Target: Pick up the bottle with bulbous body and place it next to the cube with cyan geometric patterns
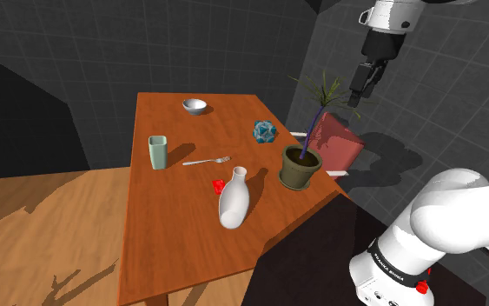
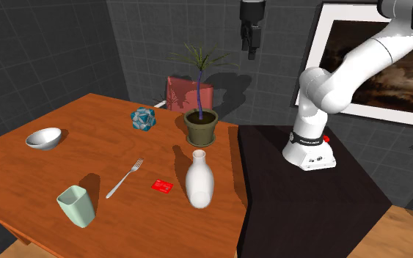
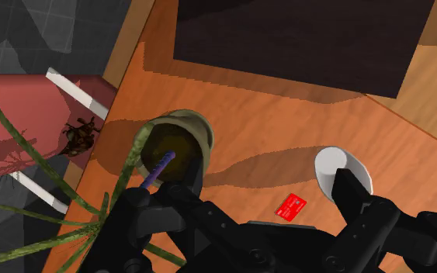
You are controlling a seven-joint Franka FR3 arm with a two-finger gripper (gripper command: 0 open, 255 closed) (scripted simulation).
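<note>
Setting: dark grey tiled walls, wood floor, an orange-brown wooden table [image 1: 173, 243] with a red chair [image 1: 333, 139] behind its far edge.

Item 1, bottle [image 1: 234, 202]: white, bulbous body, narrow neck. It stands upright, long axis vertical, mouth pointing up. It is near the table edge that faces the stand, with a red card [image 1: 220, 185] just beside it. It is well apart from the cube [image 1: 264, 131], which is patterned in cyan.

Item 2, potted plant [image 1: 300, 167]: to one side of bottle and cube, nearer the chair.

Item 3, other wares: white bowl [image 1: 194, 106], pale green cup [image 1: 157, 152], fork [image 1: 206, 161].

Item 4, hand [image 1: 361, 87]: black, high above the table over the plant, touching nothing. The fingers stand apart with nothing between them.

View notes: the second exterior view adds a framed picture [image 2: 359, 66] on the wall and the dark stand [image 2: 307, 198] top. The wrist view looks straight down on the bottle's rounded shoulder beside one finger, and into the pot's soil.
</note>
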